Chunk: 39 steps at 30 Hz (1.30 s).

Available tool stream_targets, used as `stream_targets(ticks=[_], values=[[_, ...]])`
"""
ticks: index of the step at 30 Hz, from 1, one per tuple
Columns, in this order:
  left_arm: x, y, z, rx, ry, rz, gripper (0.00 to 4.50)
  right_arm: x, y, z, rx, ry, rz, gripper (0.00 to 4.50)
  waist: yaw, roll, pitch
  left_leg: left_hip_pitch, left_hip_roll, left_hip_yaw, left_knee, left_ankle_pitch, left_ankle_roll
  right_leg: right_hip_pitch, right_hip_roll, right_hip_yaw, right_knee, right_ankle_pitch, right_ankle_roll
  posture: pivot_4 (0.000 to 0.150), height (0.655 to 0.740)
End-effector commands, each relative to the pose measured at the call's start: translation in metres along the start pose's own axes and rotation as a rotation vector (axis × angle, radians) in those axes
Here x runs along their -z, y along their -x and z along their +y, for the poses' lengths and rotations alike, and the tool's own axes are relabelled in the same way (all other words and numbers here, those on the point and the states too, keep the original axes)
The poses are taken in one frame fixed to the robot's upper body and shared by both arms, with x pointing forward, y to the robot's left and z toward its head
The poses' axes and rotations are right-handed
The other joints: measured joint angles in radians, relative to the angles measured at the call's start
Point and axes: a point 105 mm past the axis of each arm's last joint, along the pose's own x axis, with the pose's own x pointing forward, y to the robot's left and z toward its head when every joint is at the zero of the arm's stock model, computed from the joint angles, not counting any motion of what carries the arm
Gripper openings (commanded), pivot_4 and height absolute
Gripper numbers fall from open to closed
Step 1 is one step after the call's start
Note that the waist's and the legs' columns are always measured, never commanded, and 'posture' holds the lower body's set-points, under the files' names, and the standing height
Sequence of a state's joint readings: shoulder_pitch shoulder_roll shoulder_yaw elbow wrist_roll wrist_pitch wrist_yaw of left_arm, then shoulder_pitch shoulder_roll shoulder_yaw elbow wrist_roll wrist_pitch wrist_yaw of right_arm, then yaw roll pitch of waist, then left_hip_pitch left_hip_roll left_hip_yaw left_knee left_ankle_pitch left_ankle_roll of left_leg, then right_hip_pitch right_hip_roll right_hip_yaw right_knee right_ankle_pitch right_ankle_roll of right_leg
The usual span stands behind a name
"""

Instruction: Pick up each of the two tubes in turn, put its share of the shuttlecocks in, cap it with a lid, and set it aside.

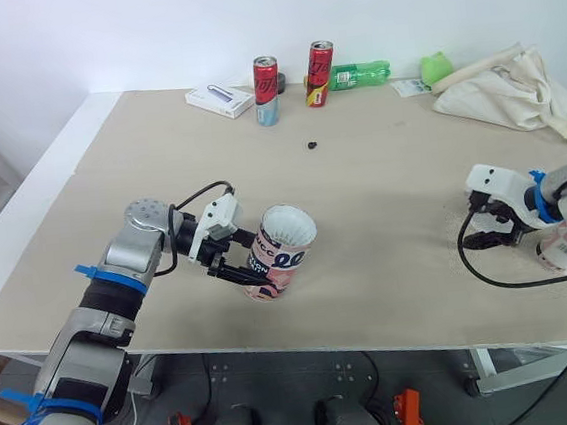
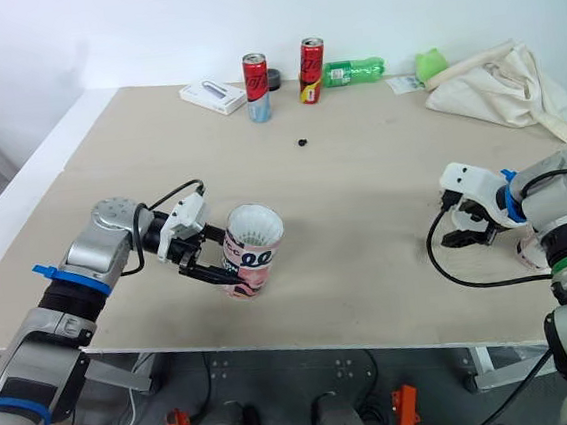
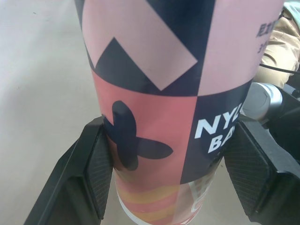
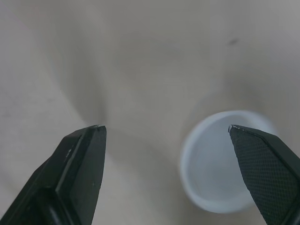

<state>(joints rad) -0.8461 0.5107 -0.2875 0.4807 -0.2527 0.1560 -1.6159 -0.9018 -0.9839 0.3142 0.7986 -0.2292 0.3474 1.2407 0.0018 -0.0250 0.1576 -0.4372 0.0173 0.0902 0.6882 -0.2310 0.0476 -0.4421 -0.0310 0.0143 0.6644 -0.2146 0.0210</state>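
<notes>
Wide tabletop (image 1: 384, 213) to start, and the bulkiest thing on it is the pale cloth bag (image 1: 502, 86), slumped at the far right corner, well out of the working area.

Now the tube (image 1: 279, 253), near the front edge and left of centre. The left hand (image 1: 248, 256) has it clamped low on the body, one finger on each side. It's tilted with the open mouth up and angled toward the right arm, which looks like a presentation for capping or filling. The inside shows white, and I can't tell if that's feathers or bare lining. I can't tell either whether the base touches the tabletop.

Along the far edge stand two red cans (image 1: 267, 90), with a green bottle (image 1: 361, 73) and a white box (image 1: 220, 100) lying by them. All of it is parked clear of both arms.

Over by the right edge, the right hand (image 4: 166, 127) hangs above the tabletop with its fingers spread wide and nothing in them. Just below sits a white lid (image 4: 220, 164), closer to one finger than centred between them. I'd say it's lining up a pickup.

Smallest of all is a dark speck (image 1: 312, 145), alone mid-tabletop.
</notes>
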Motion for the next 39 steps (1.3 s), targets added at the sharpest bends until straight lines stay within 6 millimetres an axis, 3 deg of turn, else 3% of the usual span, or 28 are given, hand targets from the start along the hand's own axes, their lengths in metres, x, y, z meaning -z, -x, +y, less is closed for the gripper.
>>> stream_targets(ticks=[1, 10, 11, 12, 17, 20, 21, 26, 31, 35, 39], values=[[0.004, 0.002, -0.002, -0.007, 0.005, 0.025, 3.04, 0.002, 0.007, -0.011, 0.051, -0.023, 0.012, 4.47, 0.000, 0.000, 0.000, 0.000, 0.000, 0.000, 0.000, 0.000, 0.000, 0.000, 0.000, 0.000, 0.000, 0.000, 0.000, 0.150, 0.7400], [0.004, 0.003, -0.001, -0.009, 0.006, 0.024, 3.04, 0.012, 0.000, -0.013, 0.036, -0.100, 0.046, 4.47, -0.005, 0.000, 0.000, 0.000, 0.000, 0.001, 0.000, 0.000, 0.000, 0.000, 0.000, 0.001, 0.000, 0.000, -0.002, 0.150, 0.7400], [0.004, 0.003, -0.001, -0.009, 0.005, 0.023, 3.04, 0.011, -0.001, -0.011, 0.021, -0.103, 0.043, 3.94, -0.005, 0.000, 0.000, 0.000, 0.000, 0.001, 0.000, 0.000, 0.000, 0.000, 0.000, 0.001, 0.000, 0.000, -0.001, 0.150, 0.7400], [0.003, 0.003, -0.001, -0.009, 0.005, 0.023, 3.04, 0.009, -0.002, -0.010, 0.013, -0.109, 0.036, 3.74, -0.005, 0.000, 0.000, 0.000, 0.000, 0.001, 0.000, 0.000, 0.000, 0.000, 0.000, 0.001, 0.000, 0.001, -0.001, 0.150, 0.7400], [0.002, 0.003, -0.001, -0.011, 0.005, 0.018, 3.04, 0.007, -0.003, -0.006, -0.021, -0.100, 0.040, 1.39, -0.005, 0.000, 0.000, 0.001, 0.000, 0.001, 0.001, 0.000, 0.000, 0.001, 0.000, 0.002, 0.000, 0.001, -0.002, 0.150, 0.7400], [0.002, 0.004, -0.001, -0.013, 0.007, 0.017, 3.04, 0.004, -0.003, -0.005, -0.040, -0.092, 0.029, 0.23, -0.005, 0.000, 0.000, 0.001, 0.000, 0.001, 0.002, 0.000, 0.000, 0.001, 0.000, 0.002, 0.000, 0.002, -0.002, 0.150, 0.7400], [0.002, 0.004, -0.001, -0.013, 0.007, 0.017, 3.04, 0.003, -0.002, -0.005, -0.042, -0.091, 0.024, 0.10, -0.005, 0.000, 0.000, 0.001, 0.000, 0.001, 0.002, 0.000, 0.000, 0.001, 0.000, 0.002, 0.000, 0.002, -0.002, 0.150, 0.7400], [0.004, 0.005, -0.002, -0.016, 0.011, 0.018, 3.04, -0.005, 0.000, -0.005, -0.053, -0.070, -0.006, 0.10, -0.005, 0.000, 0.000, 0.001, 0.001, 0.001, 0.001, 0.000, 0.000, 0.001, 0.001, 0.002, 0.000, 0.002, -0.002, 0.150, 0.7400], [0.004, 0.006, -0.002, -0.021, 0.013, 0.020, 3.04, -0.031, 0.010, -0.001, -0.058, 0.039, -0.107, 0.10, -0.006, 0.000, 0.000, 0.001, 0.002, 0.001, 0.001, 0.000, 0.000, 0.000, 0.002, 0.002, 0.001, 0.002, -0.002, 0.150, 0.7400], [0.004, 0.008, -0.002, -0.025, 0.014, 0.021, 3.04, -0.066, 0.035, 0.031, -0.126, 0.184, -0.286, 0.10, -0.009, 0.001, 0.000, 0.001, 0.003, 0.000, 0.001, 0.000, -0.001, 0.000, 0.003, 0.002, 0.001, 0.004, 0.000, 0.150, 0.7400], [0.004, 0.009, -0.002, -0.026, 0.014, 0.025, 3.04, -0.082, 0.054, 0.061, -0.140, 0.305, -0.366, 0.10, -0.007, 0.001, 0.000, 0.000, 0.003, -0.001, 0.001, 0.000, -0.001, 0.000, 0.004, 0.000, 0.001, 0.003, 0.000, 0.150, 0.7400]])
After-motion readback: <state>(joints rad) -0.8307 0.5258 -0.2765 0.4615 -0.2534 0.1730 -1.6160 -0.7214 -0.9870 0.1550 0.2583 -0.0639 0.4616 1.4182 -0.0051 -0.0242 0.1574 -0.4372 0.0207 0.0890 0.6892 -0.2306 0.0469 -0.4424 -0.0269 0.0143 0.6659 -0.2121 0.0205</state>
